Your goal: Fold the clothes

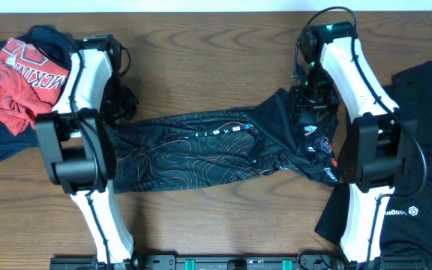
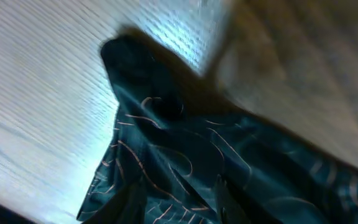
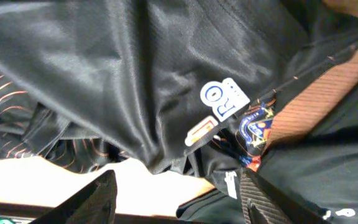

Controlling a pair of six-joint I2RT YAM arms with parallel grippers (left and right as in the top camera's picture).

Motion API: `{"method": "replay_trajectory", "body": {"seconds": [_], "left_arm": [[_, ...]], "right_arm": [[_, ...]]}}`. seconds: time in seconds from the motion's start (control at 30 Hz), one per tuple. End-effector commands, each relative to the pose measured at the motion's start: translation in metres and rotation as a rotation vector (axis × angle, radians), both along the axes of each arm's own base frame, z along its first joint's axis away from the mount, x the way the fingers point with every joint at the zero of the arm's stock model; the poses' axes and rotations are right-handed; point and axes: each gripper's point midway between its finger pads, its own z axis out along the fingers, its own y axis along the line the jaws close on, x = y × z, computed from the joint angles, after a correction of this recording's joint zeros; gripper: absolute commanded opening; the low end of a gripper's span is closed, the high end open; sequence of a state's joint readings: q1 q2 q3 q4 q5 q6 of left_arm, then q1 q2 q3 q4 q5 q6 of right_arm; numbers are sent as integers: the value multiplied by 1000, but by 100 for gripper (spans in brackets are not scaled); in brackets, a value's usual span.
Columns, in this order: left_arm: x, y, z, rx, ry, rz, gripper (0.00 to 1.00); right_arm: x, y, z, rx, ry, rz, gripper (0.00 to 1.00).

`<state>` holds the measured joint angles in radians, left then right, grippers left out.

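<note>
jersey (image 1: 201, 150): black with a contour print, lying flat and stretched across the middle of the table (image 1: 201, 45), between the two arms. The right end is bunched, with logos (image 3: 224, 98) showing.
left claw (image 2: 176, 186): over the jersey's left end, near its corner. Fingers are parted and cloth shows in the gap, with no pinch seen. The view is blurred.
right claw (image 3: 178, 180): over the bunched right end, fingers wide apart, holding nothing.
other clothes: red and navy pile (image 1: 13, 90) at far left, apart from the jersey. Black garment (image 1: 426, 112) at the right edge, close to the jersey's right end. The arm hides whether they touch.
step: looks laid out but not folded, so a fresh grab is likely next.
risk, layers: the right end is rumpled, and a pinch there may catch one layer or too many, giving a skewed fold.
risk, wrong cloth: black lies beside black on the right, so the claw could snag the neighbour.
risk, slip: the fabric looks slick, so a shallow pinch at the left corner may slide off mid-lift.
</note>
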<state>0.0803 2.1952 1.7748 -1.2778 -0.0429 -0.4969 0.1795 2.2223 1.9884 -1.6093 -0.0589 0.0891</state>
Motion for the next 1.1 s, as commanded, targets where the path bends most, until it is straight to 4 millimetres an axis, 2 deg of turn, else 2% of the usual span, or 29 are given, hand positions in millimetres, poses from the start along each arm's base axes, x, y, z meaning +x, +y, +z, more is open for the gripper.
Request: {"method": "replay_trajectory", "body": {"seconds": [0.0,0.23,0.43,0.63,0.77,0.83,1.07], "left_arm": [[-2,-3,-7,-16,22,-3,42],[-5,-2,-23,-20,64,1,42],[-7,2,-53,-23,110,15,42],[1,15,-57,-20,74,56,41],[3,26,-58,-28,57,88,28],[4,30,-59,-43,43,109,6],[6,35,-59,-46,31,125,6]], "right_arm": [[7,0,24,11,-68,20,63],[4,4,43,16,-92,32,65],[-2,16,59,23,-126,67,67],[-9,22,75,27,-160,90,70],[-10,24,81,32,-177,97,70],[-11,25,83,33,-181,97,70],[-12,24,85,32,-179,93,74]]}}
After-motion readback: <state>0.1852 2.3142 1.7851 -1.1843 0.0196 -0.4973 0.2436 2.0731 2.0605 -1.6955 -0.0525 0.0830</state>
